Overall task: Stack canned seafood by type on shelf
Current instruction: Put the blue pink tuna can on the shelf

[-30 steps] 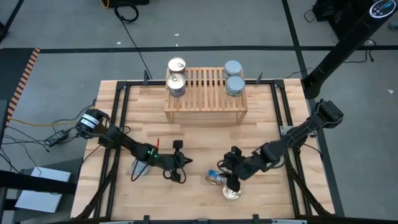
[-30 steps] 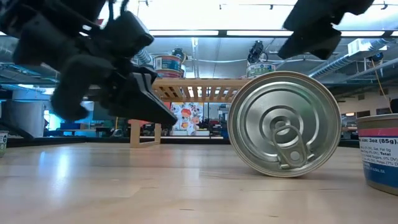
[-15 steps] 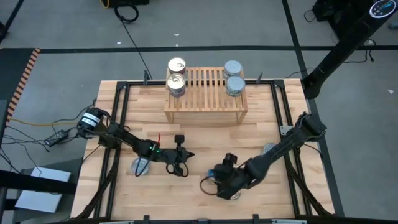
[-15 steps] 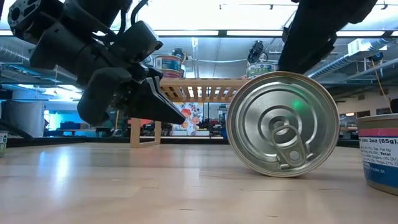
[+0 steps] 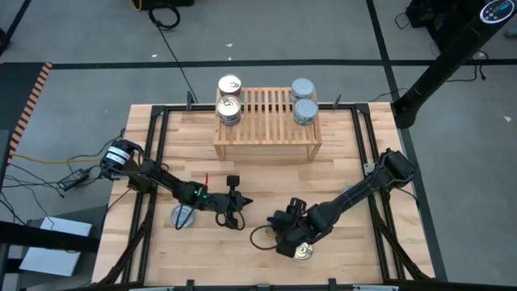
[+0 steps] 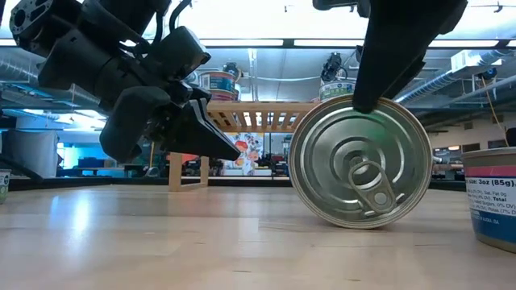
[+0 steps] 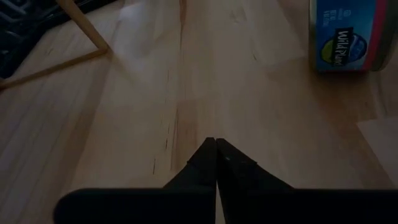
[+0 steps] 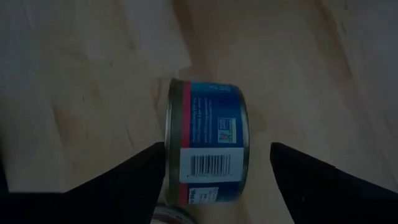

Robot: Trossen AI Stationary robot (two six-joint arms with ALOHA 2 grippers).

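Observation:
A blue-labelled tin [image 8: 208,146] of canned seafood stands on its edge on the table, its silver lid [image 6: 359,165] facing the near edge. My right gripper [image 8: 214,180] is open above it and points steeply down, one finger beyond each flat end. On the shelf [image 5: 266,129], two gold-topped tins [image 5: 229,97] sit at the left end and two silver-topped tins [image 5: 304,99] at the right end. My left gripper [image 5: 241,202] is shut over bare table near the middle. My right gripper straddles the tin on edge from above, its fingers [image 8: 140,177] beside the two flat ends. A gap shows at the bottom end [image 8: 245,149]. Whether the other finger touches the lid end [image 8: 166,149], I cannot tell. The tin rests on the table.
A gold-topped tin [image 5: 303,253] stands upright close to my right gripper toward the near edge; its label is in the low view [image 6: 492,197]. Another tin [image 5: 182,216] stands by the left arm. Bare planks lie between the shelf and the arms.
My right gripper has gone toward the table's near left and down, tipping more steeply downward, and now stands over the tin on edge. In the low view its finger has come down to the tin's upper rim.

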